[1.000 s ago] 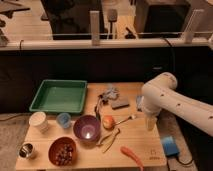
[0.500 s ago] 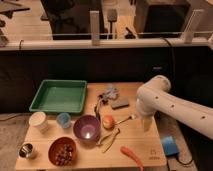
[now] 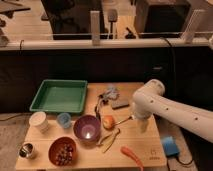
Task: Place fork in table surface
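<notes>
— Where does your gripper (image 3: 142, 125) stand?
— Low over the right side of the table surface (image 3: 152, 150), pointing down, its jaws spread wide. You have nothing clamped in it.
— And the fork (image 3: 123, 120)?
— It lies on the wood just left of your gripper, between it and the orange ball (image 3: 108, 122). Whether fork and gripper touch, I cannot tell.

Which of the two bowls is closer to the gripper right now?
The purple bowl, beside the orange fruit. The gripper hangs over the right side of the table; the reddish-brown bowl of small pieces sits farther left.
</notes>
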`<state>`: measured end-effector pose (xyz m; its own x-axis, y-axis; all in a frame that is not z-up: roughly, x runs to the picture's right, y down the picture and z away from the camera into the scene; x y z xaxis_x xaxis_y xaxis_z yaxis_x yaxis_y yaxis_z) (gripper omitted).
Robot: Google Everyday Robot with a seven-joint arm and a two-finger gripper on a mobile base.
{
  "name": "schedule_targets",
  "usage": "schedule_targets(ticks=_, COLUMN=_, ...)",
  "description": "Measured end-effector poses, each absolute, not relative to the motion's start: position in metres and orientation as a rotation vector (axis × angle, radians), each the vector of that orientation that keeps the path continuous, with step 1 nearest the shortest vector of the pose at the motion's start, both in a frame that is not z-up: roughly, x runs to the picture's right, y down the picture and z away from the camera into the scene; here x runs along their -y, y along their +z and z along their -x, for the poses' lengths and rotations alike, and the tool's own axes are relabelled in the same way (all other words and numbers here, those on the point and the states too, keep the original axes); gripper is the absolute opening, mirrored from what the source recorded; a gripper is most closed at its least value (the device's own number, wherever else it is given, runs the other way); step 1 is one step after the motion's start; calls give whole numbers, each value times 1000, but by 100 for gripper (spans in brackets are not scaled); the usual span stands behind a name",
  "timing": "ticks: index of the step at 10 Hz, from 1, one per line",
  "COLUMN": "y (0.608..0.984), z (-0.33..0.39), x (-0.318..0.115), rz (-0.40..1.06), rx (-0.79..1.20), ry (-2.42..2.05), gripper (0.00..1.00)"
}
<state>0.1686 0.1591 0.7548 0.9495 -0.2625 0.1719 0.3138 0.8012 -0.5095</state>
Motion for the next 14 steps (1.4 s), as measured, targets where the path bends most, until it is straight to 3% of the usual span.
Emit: schedule_targets(ticks=14, y=766, z=-106, x=-204, rz=562, rx=170, ry=-606, gripper=80)
